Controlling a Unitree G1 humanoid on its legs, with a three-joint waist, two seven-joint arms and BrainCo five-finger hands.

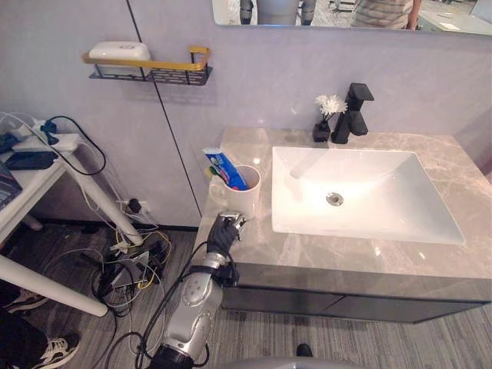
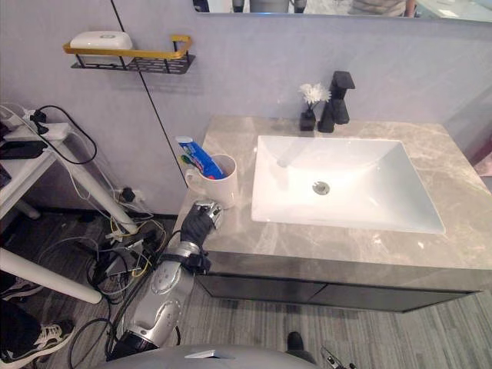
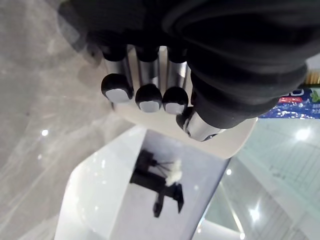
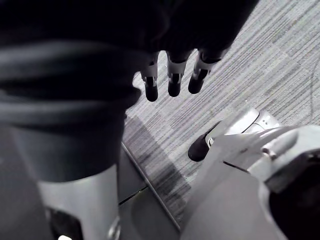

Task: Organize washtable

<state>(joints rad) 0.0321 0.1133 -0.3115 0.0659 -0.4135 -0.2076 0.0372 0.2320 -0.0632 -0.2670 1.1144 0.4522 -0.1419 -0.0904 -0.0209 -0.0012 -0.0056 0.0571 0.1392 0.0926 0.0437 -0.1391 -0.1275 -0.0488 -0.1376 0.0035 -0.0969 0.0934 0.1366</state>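
Left hand [image 1: 225,233] at front left edge of marble worktop [image 1: 323,254], fingers curled into palm, nothing held; knuckles just beside base of white cup [image 1: 244,198]; cup upright left of sink [image 1: 361,192], holding toothpaste tube [image 1: 227,167]; black tap [image 1: 352,114] and small flower vase [image 1: 323,123] behind sink; right hand [image 4: 174,82] over floor, fingers loosely straight, empty.

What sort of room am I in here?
Likely a bathroom mock-up in a workspace: a white sink with a black faucet, a cup holding toothpaste, yet cables tangle on the floor beside it.
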